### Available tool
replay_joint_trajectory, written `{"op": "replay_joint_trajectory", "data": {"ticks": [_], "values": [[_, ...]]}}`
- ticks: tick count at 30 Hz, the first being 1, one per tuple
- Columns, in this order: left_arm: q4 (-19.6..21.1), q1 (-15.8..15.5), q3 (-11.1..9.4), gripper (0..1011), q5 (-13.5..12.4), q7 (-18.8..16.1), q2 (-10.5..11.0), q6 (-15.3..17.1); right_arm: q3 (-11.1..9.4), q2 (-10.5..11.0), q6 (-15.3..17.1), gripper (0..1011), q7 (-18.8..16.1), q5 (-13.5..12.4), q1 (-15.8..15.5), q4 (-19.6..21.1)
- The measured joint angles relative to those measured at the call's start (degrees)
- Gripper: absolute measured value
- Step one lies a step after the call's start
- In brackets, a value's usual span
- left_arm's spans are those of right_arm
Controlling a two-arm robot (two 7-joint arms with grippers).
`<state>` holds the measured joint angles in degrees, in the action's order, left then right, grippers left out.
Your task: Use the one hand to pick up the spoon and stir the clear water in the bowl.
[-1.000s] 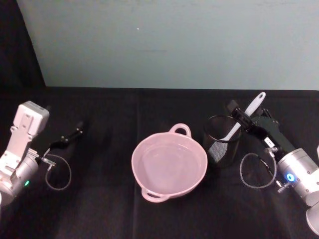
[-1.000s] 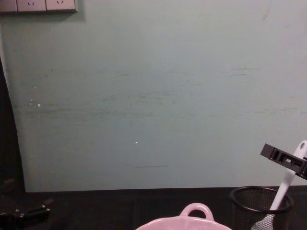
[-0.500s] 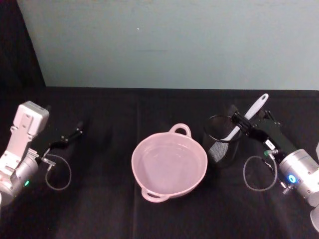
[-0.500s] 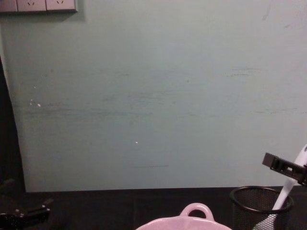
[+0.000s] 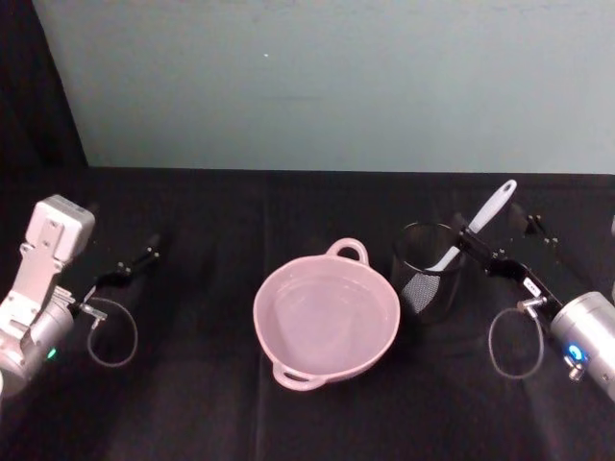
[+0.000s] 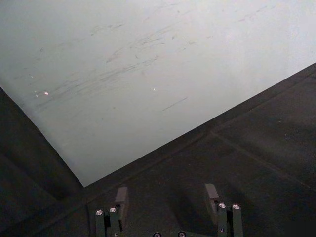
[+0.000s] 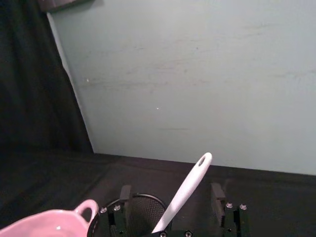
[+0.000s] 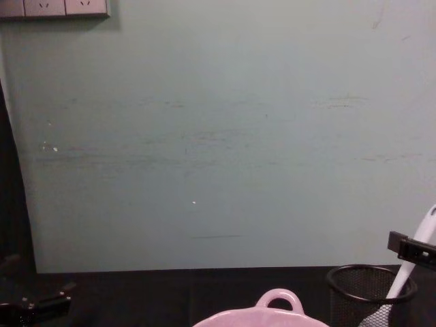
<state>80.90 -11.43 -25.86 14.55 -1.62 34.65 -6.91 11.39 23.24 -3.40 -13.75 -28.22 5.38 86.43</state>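
Head view: pale pink bowl (image 5: pixel 327 321) of clear water at centre of black table (image 5: pixel 221 403); just right of it, black mesh cup (image 5: pixel 427 272) holding white spoon (image 5: pixel 473 228), handle leaning up and right. Right gripper (image 5: pixel 495 235) level with the handle, fingers spread on either side, not clenched. Left gripper (image 5: pixel 135 261) parked far left. Right wrist view: spoon (image 7: pixel 183 192) standing between the separated fingers (image 7: pixel 124 195). Left wrist view: left gripper (image 6: pixel 168 196) fingers apart, grasping nothing.

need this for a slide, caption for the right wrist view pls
Right gripper, fingers open, straddling the white spoon that leans in the black mesh cup, the pink bowl beside it.
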Motion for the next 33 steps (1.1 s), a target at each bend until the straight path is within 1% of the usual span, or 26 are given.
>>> {"op": "replay_joint_trajectory", "data": {"ticks": [1, 2, 4, 6, 7, 10, 11, 15, 16, 17, 19, 20, 21, 22, 25, 26, 28, 33], "values": [[0.0, 0.0, 0.0, 1005, 0.0, 0.0, 0.0, 0.0, 0.01, 0.13, 0.05, 1003, 0.28, 0.51, -0.23, 0.4], [0.0, 0.0, 0.0, 1005, 0.0, 0.0, 0.0, 0.0, 0.02, 0.44, 0.21, 1002, 0.93, 1.75, -0.98, 1.54], [0.0, 0.0, 0.0, 1005, 0.0, 0.0, 0.0, 0.0, -0.06, 0.7, 0.36, 1003, 1.37, 2.65, -1.85, 2.8], [0.0, 0.0, 0.0, 1005, 0.0, 0.0, 0.0, 0.0, -0.51, 1.08, 0.51, 1002, 1.98, 3.61, -3.65, 5.09], [0.0, 0.0, 0.0, 1005, 0.0, 0.0, 0.0, 0.0, -0.96, 1.36, 0.53, 1003, 2.49, 4.26, -5.13, 6.93], [0.0, 0.0, 0.0, 1005, 0.0, 0.0, 0.0, 0.0, -1.67, 1.78, 0.48, 1003, 3.53, 5.53, -7.46, 9.68], [0.0, 0.0, 0.0, 1005, 0.0, 0.0, 0.0, 0.0, -2.04, 2.06, 0.36, 1003, 4.43, 6.65, -8.93, 11.32], [0.0, 0.0, 0.0, 1005, 0.0, 0.0, 0.0, 0.0, -3.11, 2.63, -0.57, 1002, 6.69, 9.9, -12.7, 15.11], [0.0, 0.0, 0.0, 1005, 0.0, 0.0, 0.0, 0.0, -3.54, 2.73, -1.1, 1003, 7.61, 11.29, -13.96, 16.08], [0.0, 0.0, 0.0, 1005, 0.0, 0.0, 0.0, 0.0, -3.54, 2.73, -1.1, 1002, 7.61, 11.29, -13.96, 16.08], [0.0, 0.0, 0.0, 1005, 0.0, 0.0, 0.0, 0.0, -4.33, 2.68, -2.56, 1003, 9.55, 14.07, -15.97, 16.76], [0.0, 0.0, 0.0, 1005, 0.0, 0.0, 0.0, 0.0, -4.54, 2.58, -3.03, 1003, 9.97, 14.71, -16.35, 16.76], [0.0, 0.0, 0.0, 1005, 0.0, 0.0, 0.0, 0.0, -4.54, 2.58, -3.03, 1002, 9.97, 14.71, -16.35, 16.76], [0.0, 0.0, 0.0, 1005, 0.0, 0.0, 0.0, 0.0, -5.03, 2.34, -4.47, 1003, 10.61, 15.74, -17.06, 16.52], [0.0, 0.0, 0.0, 1005, 0.0, 0.0, 0.0, 0.0, -6.31, 1.73, -7.56, 1003, 11.85, 17.48, -18.45, 15.54], [0.0, 0.0, 0.0, 1005, 0.0, 0.0, -0.01, 0.0, -6.31, 1.73, -7.56, 1003, 11.85, 17.48, -18.45, 15.54], [0.0, 0.0, 0.0, 1005, 0.0, 0.0, -0.01, 0.0, -7.06, 1.4, -8.84, 1003, 12.43, 18.31, -19.08, 14.89], [0.0, 0.0, 0.0, 1005, 0.0, 0.0, 0.0, 0.0, -8.33, 0.47, -10.28, 1003, 12.8, 18.86, -19.6, 13.37]]}}
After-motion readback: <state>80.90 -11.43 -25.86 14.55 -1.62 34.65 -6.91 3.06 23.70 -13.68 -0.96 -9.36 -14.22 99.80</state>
